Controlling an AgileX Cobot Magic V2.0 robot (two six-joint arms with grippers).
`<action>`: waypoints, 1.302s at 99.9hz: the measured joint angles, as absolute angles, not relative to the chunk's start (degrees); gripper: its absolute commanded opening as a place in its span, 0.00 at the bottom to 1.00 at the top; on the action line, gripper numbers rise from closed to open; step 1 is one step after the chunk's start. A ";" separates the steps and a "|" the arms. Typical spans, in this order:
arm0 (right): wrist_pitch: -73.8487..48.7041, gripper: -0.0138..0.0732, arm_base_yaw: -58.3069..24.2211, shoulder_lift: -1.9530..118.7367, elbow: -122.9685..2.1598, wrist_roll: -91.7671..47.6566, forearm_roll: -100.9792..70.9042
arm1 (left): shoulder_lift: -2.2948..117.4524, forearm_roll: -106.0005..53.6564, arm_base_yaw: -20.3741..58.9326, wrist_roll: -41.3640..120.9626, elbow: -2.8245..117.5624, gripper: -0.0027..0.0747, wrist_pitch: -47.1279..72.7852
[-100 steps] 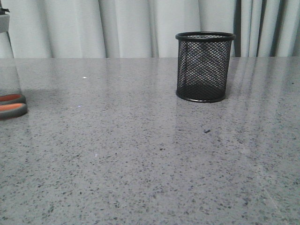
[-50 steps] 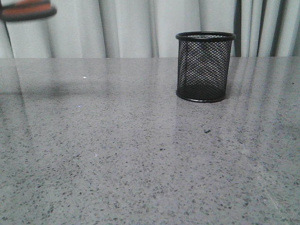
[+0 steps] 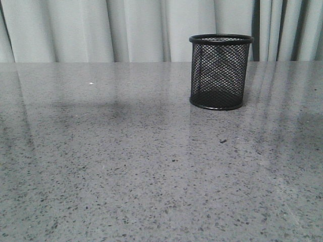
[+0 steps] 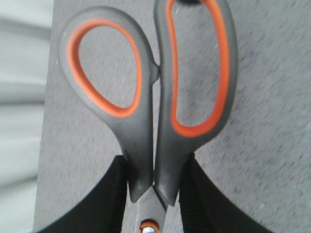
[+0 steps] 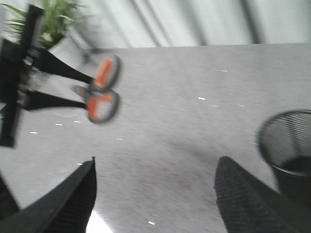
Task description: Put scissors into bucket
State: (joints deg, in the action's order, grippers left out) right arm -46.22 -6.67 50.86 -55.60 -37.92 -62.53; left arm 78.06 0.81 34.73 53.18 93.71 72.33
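The bucket (image 3: pixel 220 71), a black wire-mesh cup, stands upright on the grey table right of centre; it looks empty. It also shows at the edge of the right wrist view (image 5: pixel 287 145). My left gripper (image 4: pixel 154 189) is shut on the scissors (image 4: pixel 146 131), clamping them just below the handles near the pivot; the grey, orange-lined loops point away from the fingers. The right wrist view shows the scissors (image 5: pixel 102 92) held in the air above the table by the left gripper's black fingers. My right gripper (image 5: pixel 154 170) is open and empty above the table. Neither gripper shows in the front view.
The speckled grey table (image 3: pixel 126 166) runs to pale curtains (image 3: pixel 101 30) at the back. A potted green plant (image 5: pixel 53 19) stands beyond the table in the right wrist view.
The scissors' handles rose from table level at the left edge of the front view to the top left corner, then left that view. The bucket has not moved.
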 measured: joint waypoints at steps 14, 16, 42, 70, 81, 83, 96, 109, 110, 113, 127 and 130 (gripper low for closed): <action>-49.57 0.69 -6.67 54.52 -57.97 -41.97 -70.83 | 78.06 2.46 41.21 48.36 93.71 0.01 70.40; -49.97 0.69 -6.67 55.01 -58.32 -42.35 -71.51 | 78.06 2.73 42.06 47.94 93.71 0.01 69.90; -53.72 0.69 -6.67 59.98 -60.49 -44.46 -75.03 | 78.06 5.00 49.73 41.37 93.71 0.01 63.86; -55.87 0.65 -6.67 63.22 -60.49 -46.79 -77.43 | 80.30 6.57 52.54 38.59 93.71 0.01 60.63; -56.13 0.43 -6.67 63.95 -60.49 -47.01 -77.43 | 80.89 6.68 52.63 38.56 93.71 0.01 59.19; -56.23 0.38 -6.67 64.11 -60.49 -47.19 -77.43 | 80.98 6.68 52.63 38.56 93.71 0.01 59.07; -56.23 0.11 -6.67 64.83 -60.62 -48.58 -77.43 | 80.98 6.81 52.63 38.56 93.71 0.01 58.40; -56.01 0.08 -6.67 65.11 -60.62 -48.75 -78.11 | 80.98 7.27 52.63 38.56 93.71 0.13 57.90; -56.01 0.08 -6.67 65.11 -60.62 -48.75 -78.11 | 80.98 7.27 52.63 38.56 93.71 0.16 57.90; -56.01 0.08 -6.67 65.11 -60.62 -48.75 -78.19 | 80.98 7.30 52.63 38.56 93.71 0.22 57.90; -55.74 0.08 -6.67 65.11 -60.62 -49.00 -78.04 | 80.98 7.20 52.63 38.56 93.71 0.58 58.10; -55.43 0.08 -6.67 65.11 -60.62 -49.16 -77.86 | 80.98 7.20 52.63 38.56 93.71 0.62 58.24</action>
State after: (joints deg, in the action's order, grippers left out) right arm -55.43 -6.67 65.11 -60.62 -49.16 -77.86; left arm 80.98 7.20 52.63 38.56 93.71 58.24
